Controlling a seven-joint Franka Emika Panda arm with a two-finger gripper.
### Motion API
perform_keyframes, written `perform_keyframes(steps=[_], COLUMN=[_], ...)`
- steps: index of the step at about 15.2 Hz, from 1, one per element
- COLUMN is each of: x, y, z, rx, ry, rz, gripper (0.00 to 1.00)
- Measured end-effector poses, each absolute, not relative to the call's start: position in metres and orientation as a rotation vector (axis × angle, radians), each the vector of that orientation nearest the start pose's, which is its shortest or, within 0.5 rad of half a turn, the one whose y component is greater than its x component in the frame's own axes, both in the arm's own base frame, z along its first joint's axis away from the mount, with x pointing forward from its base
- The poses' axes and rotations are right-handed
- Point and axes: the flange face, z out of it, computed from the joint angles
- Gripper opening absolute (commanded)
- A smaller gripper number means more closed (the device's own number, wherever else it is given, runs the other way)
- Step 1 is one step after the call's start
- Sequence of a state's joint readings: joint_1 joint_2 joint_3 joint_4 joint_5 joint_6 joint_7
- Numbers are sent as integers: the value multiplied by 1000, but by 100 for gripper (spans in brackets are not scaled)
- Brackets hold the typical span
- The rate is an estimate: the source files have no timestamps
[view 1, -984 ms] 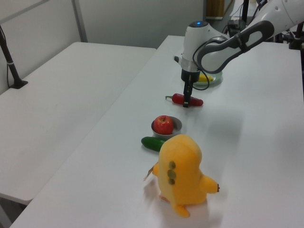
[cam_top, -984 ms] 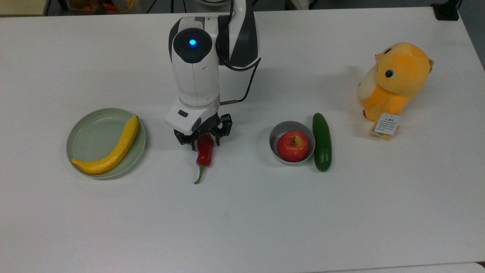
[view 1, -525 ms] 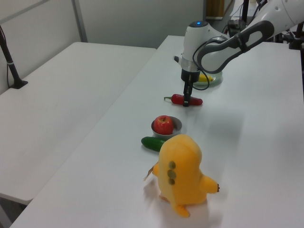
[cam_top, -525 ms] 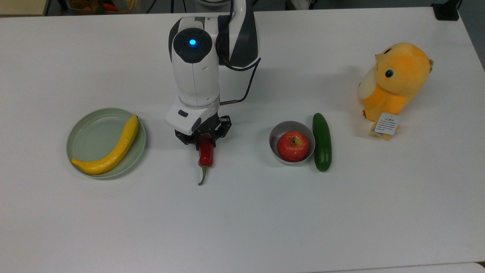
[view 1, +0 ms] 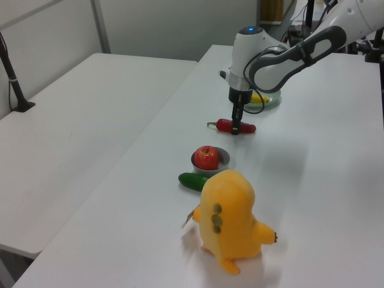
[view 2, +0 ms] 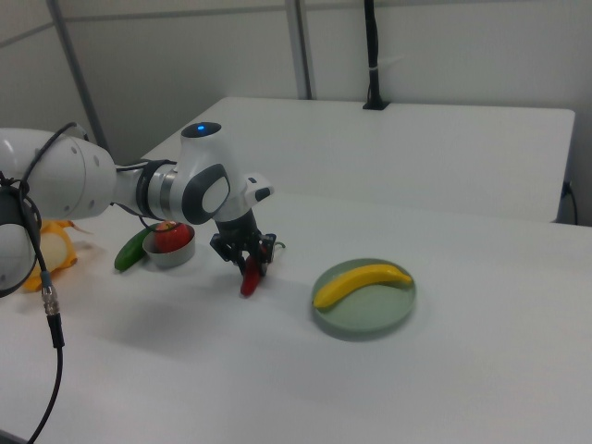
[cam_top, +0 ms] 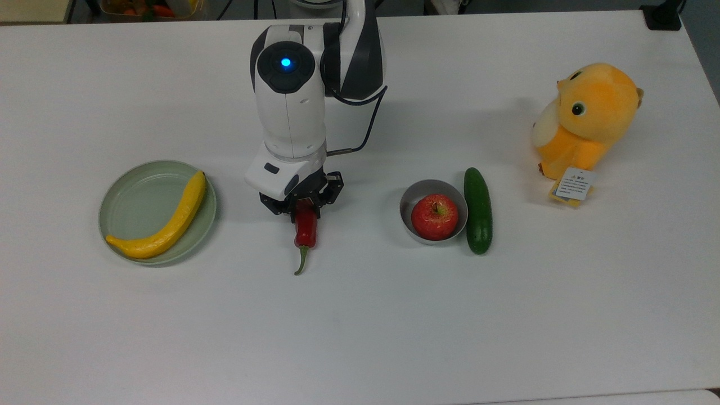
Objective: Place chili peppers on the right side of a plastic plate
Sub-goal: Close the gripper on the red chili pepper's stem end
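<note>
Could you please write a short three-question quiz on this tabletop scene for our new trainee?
1. True or false: the chili lies on the plate.
2. What lies in the grey bowl? A) banana B) apple C) cucumber
3. In the top view, which object is farthest right?

Key:
1. False; it is at the gripper, between plate and bowl.
2. B, the apple; the banana lies on the plate, the cucumber beside the bowl.
3. The plush toy.
</note>
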State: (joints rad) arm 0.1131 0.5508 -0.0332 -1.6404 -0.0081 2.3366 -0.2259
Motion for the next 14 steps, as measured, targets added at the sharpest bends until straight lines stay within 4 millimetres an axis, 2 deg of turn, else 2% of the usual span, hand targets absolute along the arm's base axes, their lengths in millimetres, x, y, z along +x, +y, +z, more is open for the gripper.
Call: perform_keyframes(steps=[3, 14], x=[697, 696], y=[59, 63], z=[313, 354], rx=[-3127, -3118], ry=[-500, -506], rz=[-236, -314], gripper=[0, 0])
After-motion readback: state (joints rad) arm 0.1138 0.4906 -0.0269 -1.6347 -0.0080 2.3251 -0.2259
